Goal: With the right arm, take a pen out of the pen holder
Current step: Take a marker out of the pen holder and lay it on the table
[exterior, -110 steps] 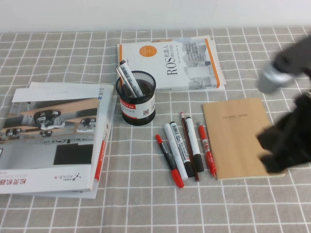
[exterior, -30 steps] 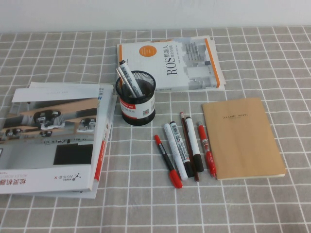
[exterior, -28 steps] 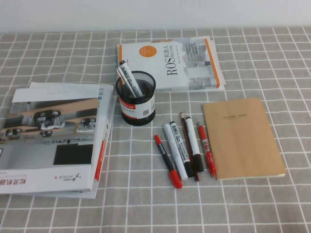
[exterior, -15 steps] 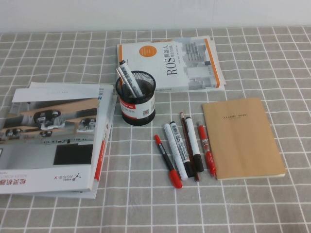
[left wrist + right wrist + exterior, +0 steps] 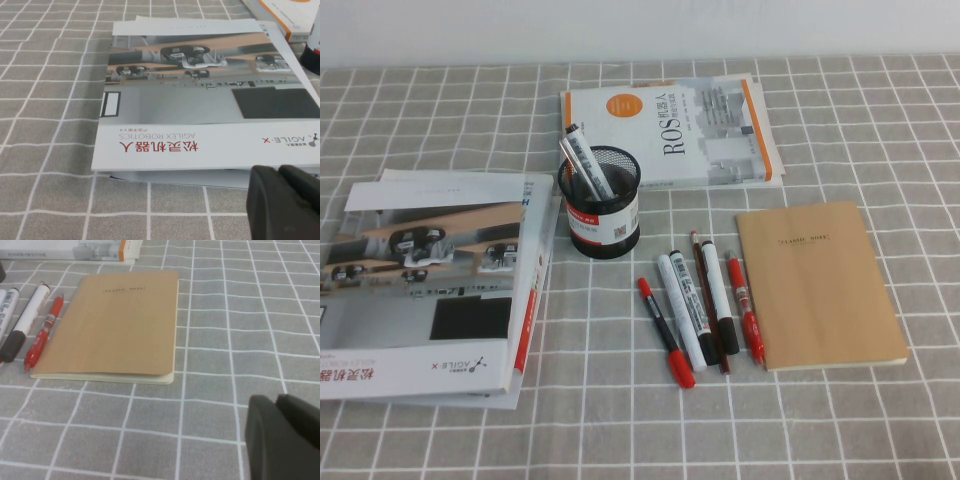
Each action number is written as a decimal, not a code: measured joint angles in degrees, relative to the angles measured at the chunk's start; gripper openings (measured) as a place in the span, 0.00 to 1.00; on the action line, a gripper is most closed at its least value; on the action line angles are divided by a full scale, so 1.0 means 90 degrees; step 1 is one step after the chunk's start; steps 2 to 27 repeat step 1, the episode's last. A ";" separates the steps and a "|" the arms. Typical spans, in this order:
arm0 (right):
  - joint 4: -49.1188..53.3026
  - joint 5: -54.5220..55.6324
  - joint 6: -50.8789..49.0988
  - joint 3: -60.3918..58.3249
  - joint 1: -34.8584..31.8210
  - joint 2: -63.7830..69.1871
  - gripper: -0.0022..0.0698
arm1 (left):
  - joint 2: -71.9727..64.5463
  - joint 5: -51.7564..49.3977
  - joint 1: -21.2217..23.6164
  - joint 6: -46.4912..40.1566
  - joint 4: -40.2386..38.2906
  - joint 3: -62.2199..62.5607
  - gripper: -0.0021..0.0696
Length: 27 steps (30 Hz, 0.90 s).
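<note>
Toward the surface's (image 5: 880, 420) left edge, the left pincer (image 5: 278, 175) hangs with its tips pressed together just off the near edge of a glossy robotics booklet (image 5: 420, 290), apparently parked, since the job belongs to the other arm. Near the middle stands the black wire-mesh pen holder (image 5: 603, 215), round and upright, with grey-white markers (image 5: 585, 160) leaning on its far-left rim, tops proud of the mesh and so probably easy to pinch. Behind it lies a flat ROS manual (image 5: 670, 125). Six loose pens (image 5: 700, 310), slim plastic barrels in red, white and brown, lie side by side next to a matte kraft notebook (image 5: 815, 280). The right pincer (image 5: 276, 410), also closed and empty, hovers over bare checked cloth near the surface's right edge, well apart from the holder.
</note>
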State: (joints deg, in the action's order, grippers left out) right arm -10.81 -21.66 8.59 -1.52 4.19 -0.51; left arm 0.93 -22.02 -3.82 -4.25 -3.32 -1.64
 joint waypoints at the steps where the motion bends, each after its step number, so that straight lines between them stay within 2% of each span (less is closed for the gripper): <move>1: 0.0000 0.0000 0.0000 0.0000 0.0000 0.0000 0.01 | 0.0000 0.0000 0.0000 0.0000 0.0000 0.0000 0.02; 27: 0.0000 0.0000 0.0000 0.0000 0.0000 0.0000 0.01 | 0.0000 0.0000 0.0000 0.0000 0.0000 0.0000 0.02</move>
